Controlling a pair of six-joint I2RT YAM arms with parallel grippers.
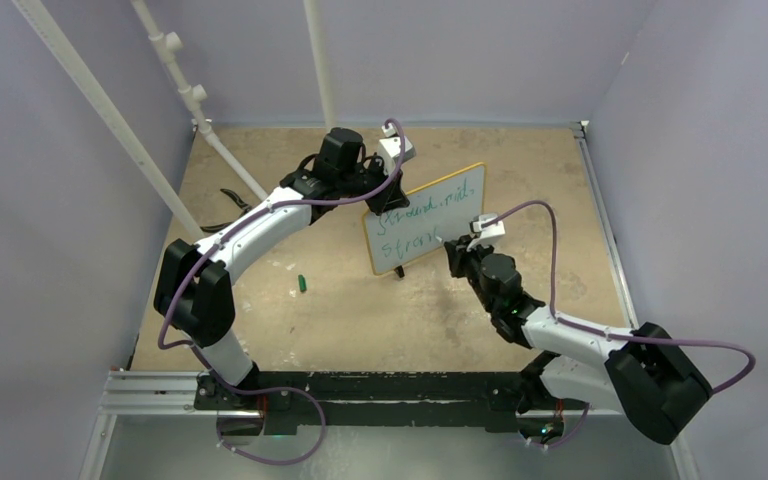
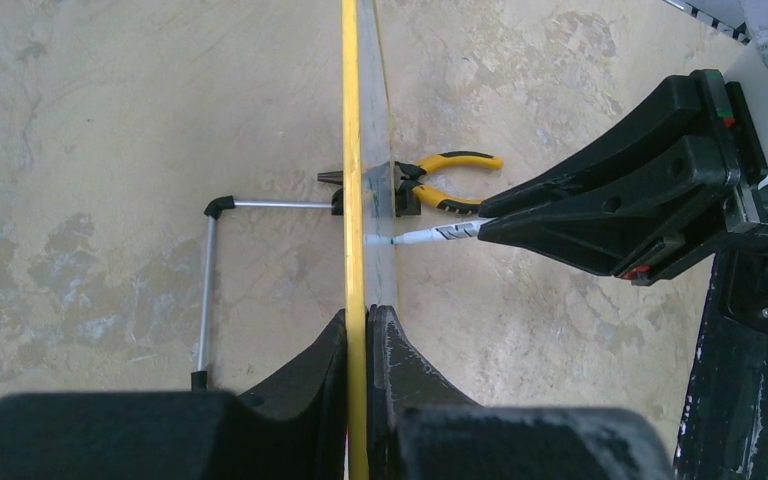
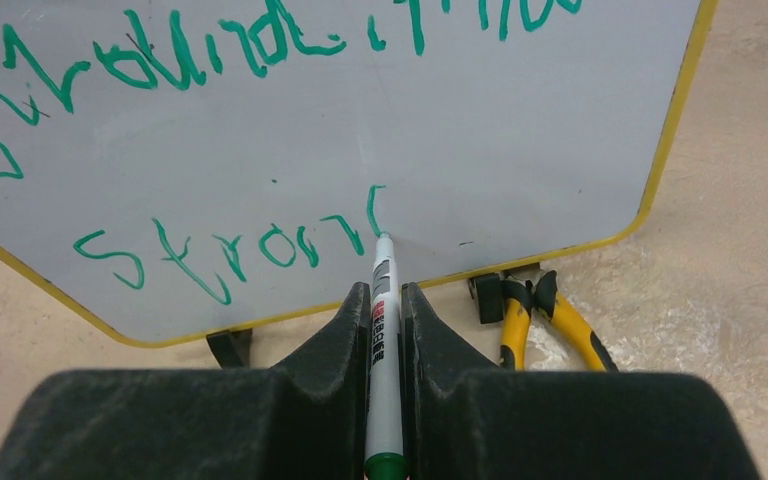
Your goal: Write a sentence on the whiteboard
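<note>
Two grippers, top view: left gripper [image 1: 378,193] on edge of standing white, yellow-framed rect. whiteboard [image 1: 430,215], mid-table; right gripper [image 1: 457,247] at its face.
Left wrist: fingers [image 2: 325,345] pinched tight on board's yellow frame.
Right wrist: fingers [image 3: 345,320] clamp white marker [image 3: 383,272], tip touching board after 2nd line of green scrawled sentence [image 3: 225,250]; yellow-handled pliers [image 3: 538,322] under board's lower edge.

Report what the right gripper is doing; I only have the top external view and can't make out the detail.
Observer: The right gripper is shut on a marker, its tip touching the whiteboard at the end of the sentence, lower line.
Operator: Confirm the left grip.
Observer: The left gripper clamps the whiteboard's yellow frame edge between both fingers.
Operator: Check under the whiteboard.
Observer: Yellow-handled pliers lie under its lower edge.
</note>
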